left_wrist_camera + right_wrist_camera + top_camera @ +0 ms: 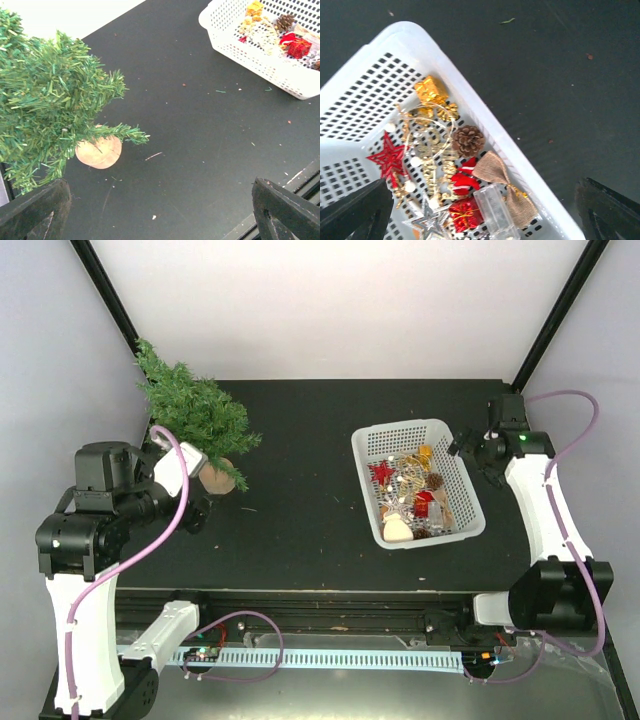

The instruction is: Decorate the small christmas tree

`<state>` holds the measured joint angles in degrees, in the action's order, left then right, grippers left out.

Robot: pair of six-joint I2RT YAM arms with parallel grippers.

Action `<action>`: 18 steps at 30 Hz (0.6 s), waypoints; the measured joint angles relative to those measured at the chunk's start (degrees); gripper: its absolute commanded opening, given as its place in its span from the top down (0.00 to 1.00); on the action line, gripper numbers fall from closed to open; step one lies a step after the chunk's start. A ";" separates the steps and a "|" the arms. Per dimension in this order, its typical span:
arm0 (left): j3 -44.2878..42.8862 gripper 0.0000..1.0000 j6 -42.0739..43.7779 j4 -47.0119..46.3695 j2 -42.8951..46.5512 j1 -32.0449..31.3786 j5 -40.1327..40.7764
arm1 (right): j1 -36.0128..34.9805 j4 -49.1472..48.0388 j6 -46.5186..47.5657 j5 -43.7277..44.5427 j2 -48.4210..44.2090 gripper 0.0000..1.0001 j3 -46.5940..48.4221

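The small christmas tree stands at the table's far left on its tan base, bare of ornaments. In the left wrist view the tree and its base lie on the left. My left gripper is open and empty just in front of the base, its midpoint over bare table. My right gripper is open and empty at the right edge of the white basket. In the right wrist view it hovers over the ornaments: pine cone, burlap bow, red gift, red star.
The basket also holds a gold gift, a silver star, a clear plastic box and gold wire garland. It also shows in the left wrist view. Black frame posts rise at the table's back corners.
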<state>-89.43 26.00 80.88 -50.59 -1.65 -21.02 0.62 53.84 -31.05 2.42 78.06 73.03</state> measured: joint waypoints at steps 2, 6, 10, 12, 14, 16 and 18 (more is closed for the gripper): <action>-0.13 0.01 -0.22 -0.61 0.00 0.00 0.59 | -0.11 0.26 -0.46 -1.22 -0.98 0.00 0.37; -1.44 0.01 -1.60 -3.80 -0.07 0.00 4.74 | -1.97 0.96 -0.79 -3.26 -3.85 0.02 1.27; -4.11 0.01 -3.91 -10.34 -0.15 0.02 10.69 | -9.11 0.94 -0.33 -4.35 -7.08 0.03 3.56; -4.57 0.01 -4.94 -14.69 -0.13 0.02 12.96 | -14.32 0.90 -0.07 -5.27 -8.57 0.04 5.03; -4.50 0.01 -5.81 -19.85 -0.22 0.04 15.45 | -19.93 0.68 0.22 -6.05 -9.46 0.04 6.43; -4.48 0.01 -6.62 -24.28 -0.96 0.09 17.64 | -25.42 0.31 0.35 -7.39 -10.05 0.04 6.99; -4.55 0.01 -7.56 -28.61 -2.56 0.46 19.63 | -30.64 0.42 0.28 -8.52 -10.43 0.04 6.88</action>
<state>-93.97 18.44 52.27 -53.15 -1.19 -1.39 -30.02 54.26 -30.76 -6.11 67.64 79.92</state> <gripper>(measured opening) 0.990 0.963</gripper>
